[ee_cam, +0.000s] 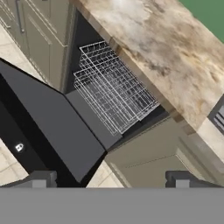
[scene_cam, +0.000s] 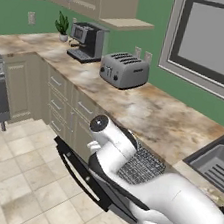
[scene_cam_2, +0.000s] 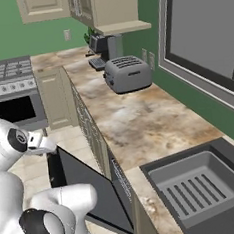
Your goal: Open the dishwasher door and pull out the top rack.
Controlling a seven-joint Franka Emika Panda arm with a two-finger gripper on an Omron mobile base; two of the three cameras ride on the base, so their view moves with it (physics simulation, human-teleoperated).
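You are looking down on the dishwasher door [ee_cam: 52, 127], which is lying swung down and open, so its dark inner face is pointing up and leaving the cavity free. That is why the top rack [ee_cam: 111, 89] is showing: the wire basket is still sitting inside the cavity under the marbled table [ee_cam: 175, 52]. Your tool [ee_cam: 111, 180] is standing wide open and gripping nothing; its two dark tips are hovering well apart from the rack, above the door's near corner. In the left base view the arm is crossing in front of the rack [scene_cam: 141, 166], with the door's long black handle [scene_cam: 77, 172] pointing out over the floor. The rack still has to be drawn out.
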